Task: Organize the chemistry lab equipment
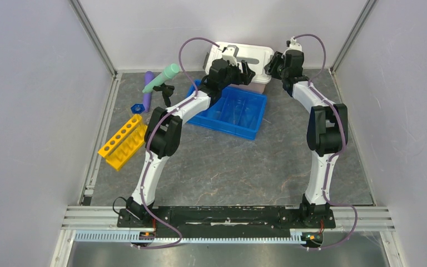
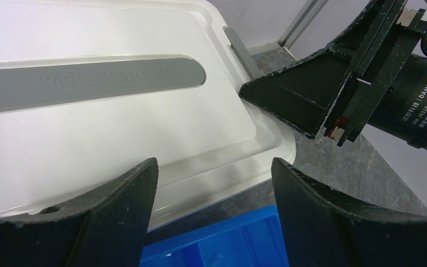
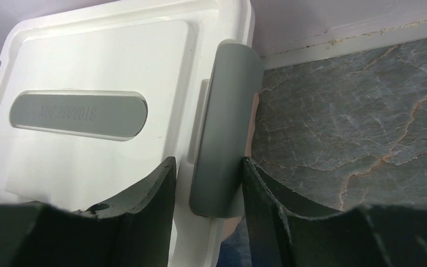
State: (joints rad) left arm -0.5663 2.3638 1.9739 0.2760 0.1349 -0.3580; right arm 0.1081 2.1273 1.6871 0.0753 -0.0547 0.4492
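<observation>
The yellow tube rack (image 1: 123, 142) lies at the left. The purple tube (image 1: 149, 92), the mint-green tube (image 1: 162, 77), the black clamp stand (image 1: 167, 92) and the tiny blue funnel (image 1: 136, 107) are at the back left. The mask and the thin rod are not in view. My left gripper (image 1: 243, 70) is open and empty over the near edge of the white lid (image 2: 117, 133). My right gripper (image 1: 271, 65) closes around the grey latch (image 3: 222, 139) at the right end of the lid (image 3: 100, 72). In the wrist views, the left gripper (image 2: 214, 167) and the right gripper (image 3: 208, 167) show these positions.
The pink bin (image 1: 258, 84) stands at the back wall with its lid on. The blue divided tray (image 1: 254, 132) sits right in front of it, with something clear inside. The right gripper (image 2: 333, 94) is close beside my left one. Walls enclose three sides.
</observation>
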